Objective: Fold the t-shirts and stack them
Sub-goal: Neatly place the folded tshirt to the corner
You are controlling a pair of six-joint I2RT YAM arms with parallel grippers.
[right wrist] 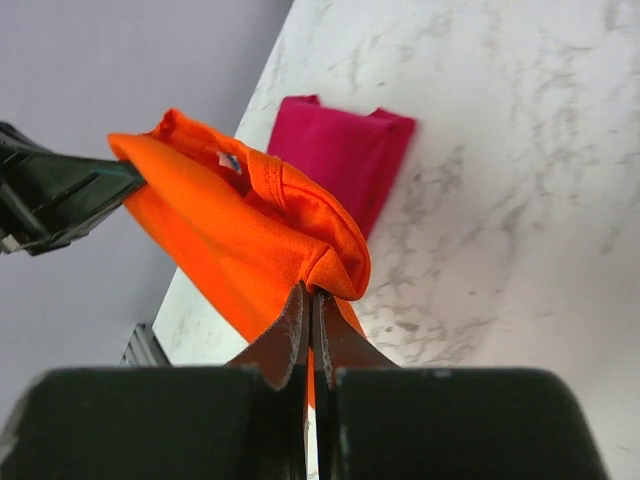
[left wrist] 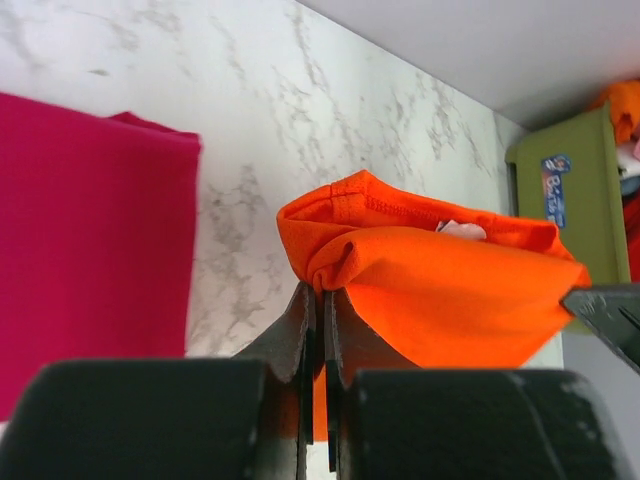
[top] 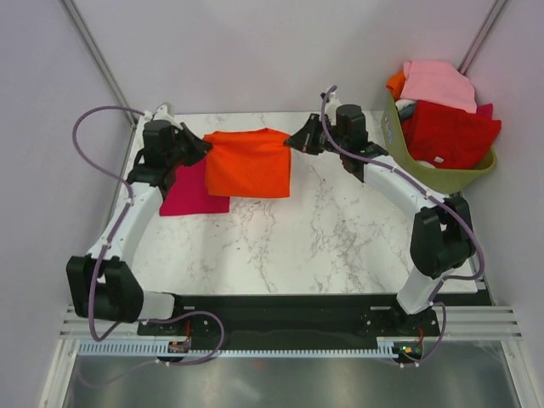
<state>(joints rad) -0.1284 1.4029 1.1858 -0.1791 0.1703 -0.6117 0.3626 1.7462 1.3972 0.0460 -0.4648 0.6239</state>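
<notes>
The bright orange soft cloth t-shirt (top: 248,166) is hanging folded above the far left of the white marbled bench (top: 340,238), with your left claw (top: 206,148) and right claw (top: 291,142) each clamping an upper corner. The crimson-magenta cloth t-shirt (top: 189,195) is lying folded flat partly under it. You are probably nearing the stacking, while more garments are waiting in the olive-green basket (top: 446,178).

A white marbled table (top: 340,229) is seen. A crimson-magenta t-shirt (top: 189,197) is laid flat at its far left.
</notes>
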